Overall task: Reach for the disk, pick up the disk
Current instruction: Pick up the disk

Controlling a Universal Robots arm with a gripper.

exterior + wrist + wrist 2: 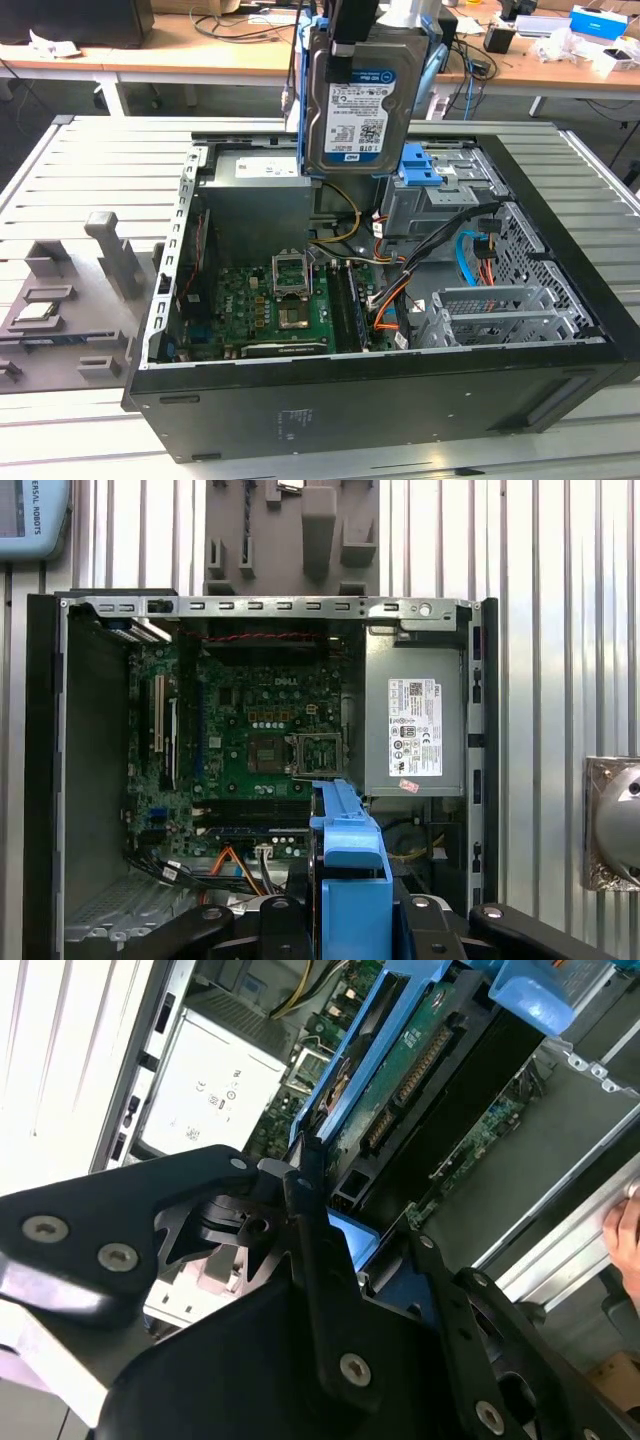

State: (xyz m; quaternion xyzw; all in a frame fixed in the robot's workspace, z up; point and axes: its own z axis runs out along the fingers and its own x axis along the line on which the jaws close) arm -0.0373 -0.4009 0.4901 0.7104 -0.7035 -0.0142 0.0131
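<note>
The disk [365, 105] hangs upright above the open computer case [380, 400], its white-and-blue label facing the exterior camera and blue rails along both edges. My gripper [362, 35] is shut on its upper end, with a black finger [345, 45] lying over the silver face. In the second wrist view the disk's green circuit-board side [420, 1070] runs away from the black fingers [305, 1220], clear of the case floor. In the first wrist view a blue rail [350, 870] stands between the gripper's [350, 925] black links, above the motherboard.
Below lie the motherboard [280, 300], power supply [415, 725], orange and black cables [400, 290] and the metal drive cage with its blue latch [425, 165]. A grey fixture [70, 300] sits at the exterior view's left. A person's hand [625, 1230] rests by the case edge.
</note>
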